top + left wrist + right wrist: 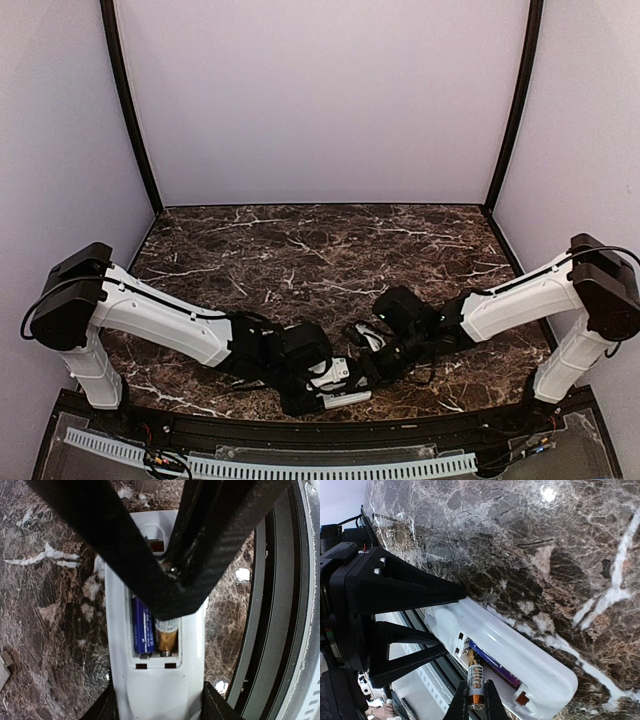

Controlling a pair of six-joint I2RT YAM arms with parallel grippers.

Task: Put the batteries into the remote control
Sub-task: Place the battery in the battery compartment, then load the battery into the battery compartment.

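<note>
Dark lettering runs along the orange battery [475,680] and there's white fine print on the blue battery [142,627], both too small to read. Both arms reach low and inward and meet at the near edge of the table [300,250]. The left end effector [159,707] clamps the remote control [530,652] by its sides, back up. The right end effector [476,702] pinches the orange battery, tilted into the compartment beside the seated blue one.
</note>
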